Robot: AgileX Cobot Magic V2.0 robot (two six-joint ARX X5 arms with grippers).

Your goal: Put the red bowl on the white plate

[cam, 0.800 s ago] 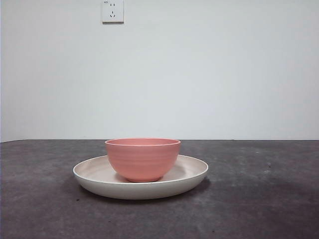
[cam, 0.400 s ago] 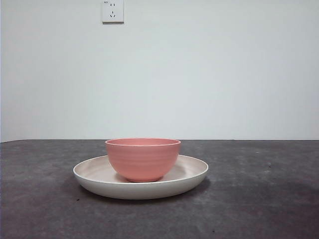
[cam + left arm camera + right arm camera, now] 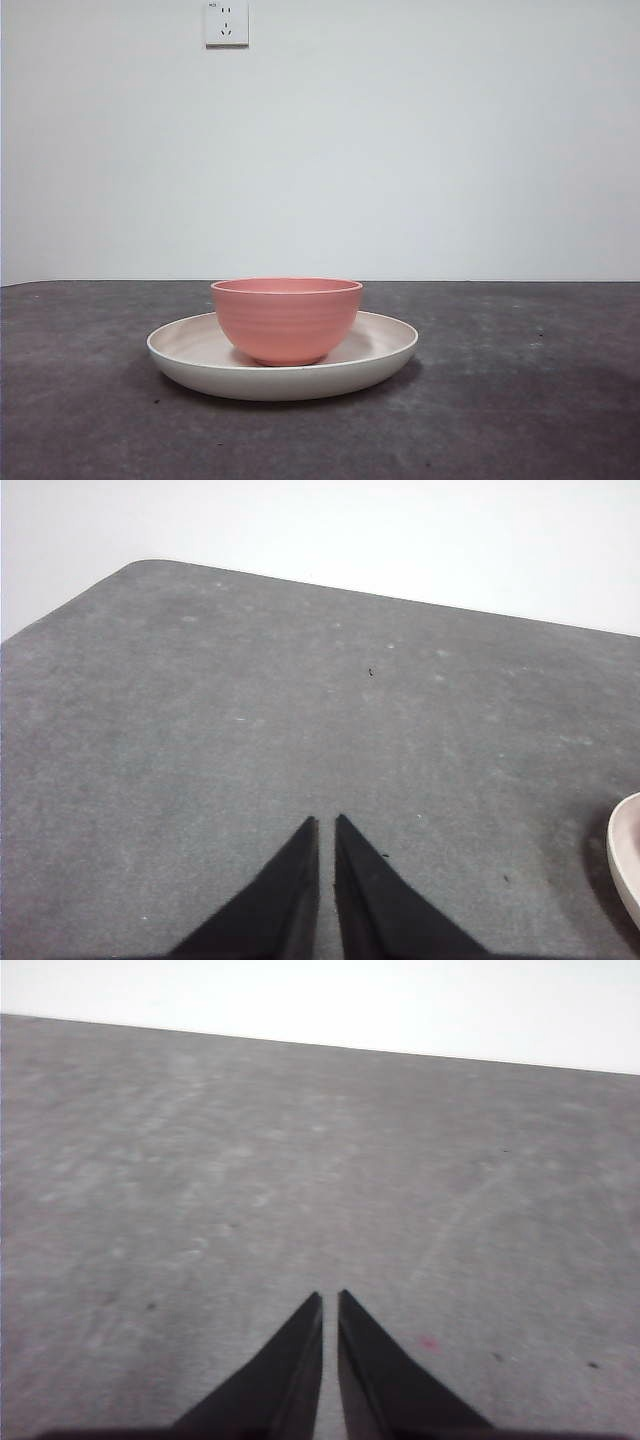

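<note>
You see the salmon-pink, faintly ridged red bowl (image 3: 287,318) upright, mouth toward twelve o'clock, centred on the white plate (image 3: 190,352). The left gripper (image 3: 326,825) and right gripper (image 3: 329,1300) are closed, empty, over the table (image 3: 520,400).

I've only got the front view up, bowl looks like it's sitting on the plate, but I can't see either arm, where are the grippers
Observer: The left gripper hangs above bare table, jaws shut, holding nothing.
Operator: Is it near the plate?
Observer: Only a sliver of the white plate shows at the edge of the left wrist view; the gripper is apart from it.
Operator: And the right one?
Observer: The right gripper is shut too, over bare table, with neither the plate nor the red bowl in its view.
</note>
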